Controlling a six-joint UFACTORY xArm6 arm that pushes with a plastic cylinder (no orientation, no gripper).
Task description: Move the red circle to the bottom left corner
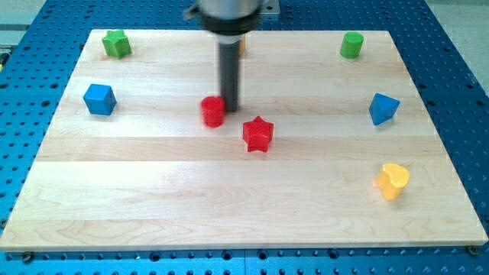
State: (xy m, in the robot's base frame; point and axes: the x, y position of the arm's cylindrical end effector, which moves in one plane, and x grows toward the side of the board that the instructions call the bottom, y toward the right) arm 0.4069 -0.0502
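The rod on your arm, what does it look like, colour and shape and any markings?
My rod is a straight, dark, round bar, plain with no markings or cables showing. It hangs from a wider dark collar at the view's top; above that is cut off. My tip sits just to the right of the red circle.

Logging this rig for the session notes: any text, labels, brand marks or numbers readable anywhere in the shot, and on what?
None. No readable text, number, brand or sign shows anywhere in the camera view.
The wooden board is plain, the blue perforated table carries only holes, and the blocks, such as the red circle beside my tip, are unmarked.
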